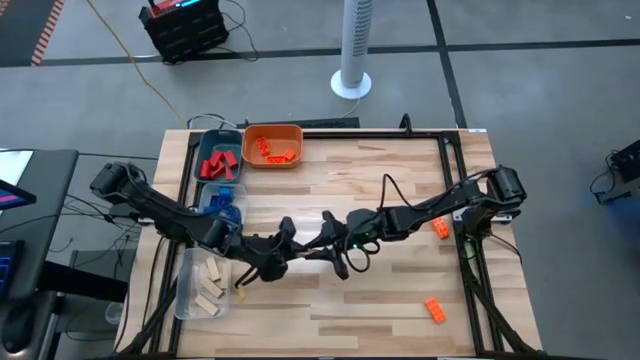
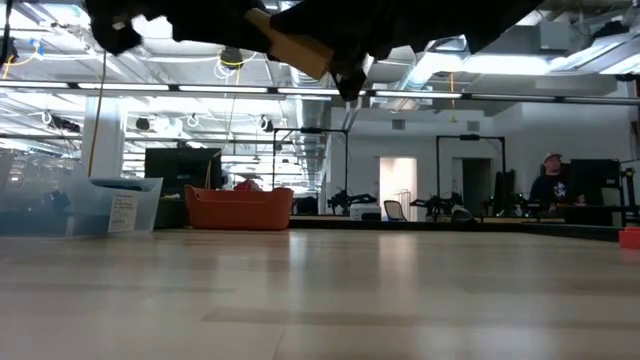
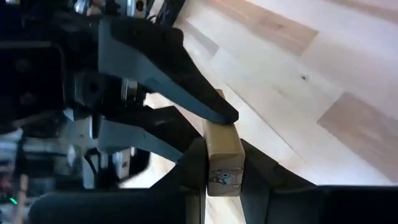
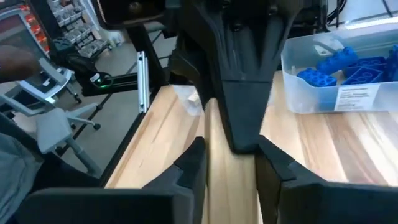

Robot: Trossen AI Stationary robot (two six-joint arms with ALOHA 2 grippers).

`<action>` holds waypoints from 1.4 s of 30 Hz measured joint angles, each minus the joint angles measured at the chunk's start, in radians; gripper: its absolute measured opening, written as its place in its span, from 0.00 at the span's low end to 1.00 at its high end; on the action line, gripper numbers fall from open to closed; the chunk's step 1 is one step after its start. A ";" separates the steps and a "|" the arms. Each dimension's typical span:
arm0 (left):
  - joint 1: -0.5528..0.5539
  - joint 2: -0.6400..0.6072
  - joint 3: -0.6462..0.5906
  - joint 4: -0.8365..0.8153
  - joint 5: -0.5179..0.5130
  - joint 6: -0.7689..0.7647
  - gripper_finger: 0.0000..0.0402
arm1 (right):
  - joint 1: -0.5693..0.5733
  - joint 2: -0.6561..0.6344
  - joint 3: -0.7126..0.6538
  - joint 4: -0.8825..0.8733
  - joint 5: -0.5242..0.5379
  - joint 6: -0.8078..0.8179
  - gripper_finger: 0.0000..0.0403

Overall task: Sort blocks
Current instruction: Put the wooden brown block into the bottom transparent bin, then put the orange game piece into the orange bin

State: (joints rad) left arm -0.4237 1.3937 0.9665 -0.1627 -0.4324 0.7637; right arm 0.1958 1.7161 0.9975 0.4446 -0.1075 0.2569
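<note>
My left gripper (image 3: 224, 180) is closed on one tan wooden block (image 3: 222, 149). The block stands between my two fingers with its printed end toward the wrist. It is held high above the table (image 1: 400, 290), near the middle, and in the low view it hangs a little tilted.

The right gripper (image 3: 208, 130) meets the far end of the same block and touches it there. I cannot tell if it is gripping the block or has let go, so I judge this as a handover that is not finished.

To do it well, I should keep my grip firm and not pull until the other side is clearly free. Otherwise the block can twist or drop.

Just beside my arm is the clear tray (image 1: 185, 290), where other pale wooden blocks (image 1: 212, 285) lie. I think this one belongs there. I should carry it level, come low over the tray, and open only when the block is inside the walls.

Farther along that side are the blue blocks (image 1: 228, 200), then the teal tray (image 1: 215, 137) with red ones, and the orange tray (image 1: 272, 128).

Far on the right side, two orange blocks (image 1: 439, 227) (image 1: 433, 309) lie loose and not yet sorted.
</note>
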 joint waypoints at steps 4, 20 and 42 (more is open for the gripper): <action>-0.038 -0.060 0.021 -0.234 0.076 -0.194 0.12 | 0.000 -0.013 -0.004 -0.119 0.001 -0.002 0.33; -0.138 -0.301 0.030 -1.081 0.568 -1.338 0.12 | -0.040 -0.083 -0.003 -0.519 0.066 0.215 0.41; -0.177 -0.330 -0.059 -0.990 0.388 -1.440 0.57 | 0.121 -0.311 -0.003 -1.624 0.372 0.840 0.43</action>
State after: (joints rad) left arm -0.6010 1.0637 0.9077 -1.1523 -0.0443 -0.6765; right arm 0.3170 1.4048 0.9943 -1.1799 0.2645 1.0971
